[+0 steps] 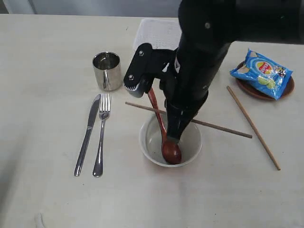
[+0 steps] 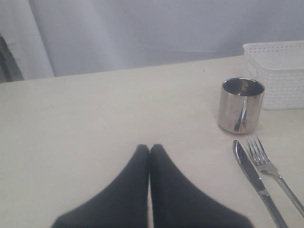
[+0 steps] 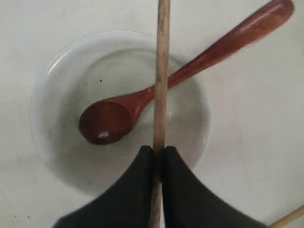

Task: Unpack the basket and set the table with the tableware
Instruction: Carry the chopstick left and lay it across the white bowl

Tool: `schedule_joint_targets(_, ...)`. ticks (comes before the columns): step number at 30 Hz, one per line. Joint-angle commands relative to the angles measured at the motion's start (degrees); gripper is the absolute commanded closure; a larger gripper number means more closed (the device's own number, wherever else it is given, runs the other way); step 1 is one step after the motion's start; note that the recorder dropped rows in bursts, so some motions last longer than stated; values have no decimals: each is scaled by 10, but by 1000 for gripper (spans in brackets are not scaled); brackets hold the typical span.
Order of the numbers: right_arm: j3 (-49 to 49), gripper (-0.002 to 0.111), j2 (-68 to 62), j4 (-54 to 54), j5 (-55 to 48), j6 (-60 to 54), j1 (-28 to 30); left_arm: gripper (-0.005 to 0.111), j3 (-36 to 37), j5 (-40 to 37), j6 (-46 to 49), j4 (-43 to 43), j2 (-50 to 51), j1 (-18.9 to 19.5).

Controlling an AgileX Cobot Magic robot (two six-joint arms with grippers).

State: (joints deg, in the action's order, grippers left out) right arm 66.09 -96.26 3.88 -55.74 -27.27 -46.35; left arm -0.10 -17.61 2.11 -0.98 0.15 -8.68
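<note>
Right wrist view: right fingers (image 3: pixel 178 164) clamped on chopstick (image 3: pixel 161 71) over bowl (image 3: pixel 71 156) holding spoon (image 3: pixel 109 118). Left wrist view: left fingers (image 2: pixel 137 159) together, empty; cup (image 2: pixel 241 105), knife (image 2: pixel 254 175), fork (image 2: pixel 268 166), basket (image 2: pixel 278 71) on cream desk (image 2: pixel 95 109); pale wall (image 2: pixel 142 28) behind.

No legible txt; blue snack bag (image 1: pixel 261 72) logo too small to read.
</note>
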Motion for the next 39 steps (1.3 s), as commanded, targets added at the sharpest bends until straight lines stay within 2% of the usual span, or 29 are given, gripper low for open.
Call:
schedule_joint_targets(1,5,109,-30,-5,0,-15,-12,107,1,5,-2,2,-2,1)
schedule_joint_targets(9,5,109,-41,-53,23,-32,-12,107,1,5,-2,2,-2,1)
schedule_joint_targets(39,5,109,-67,-52,42,-13,-12,107,1,5,-2,2,-2,1)
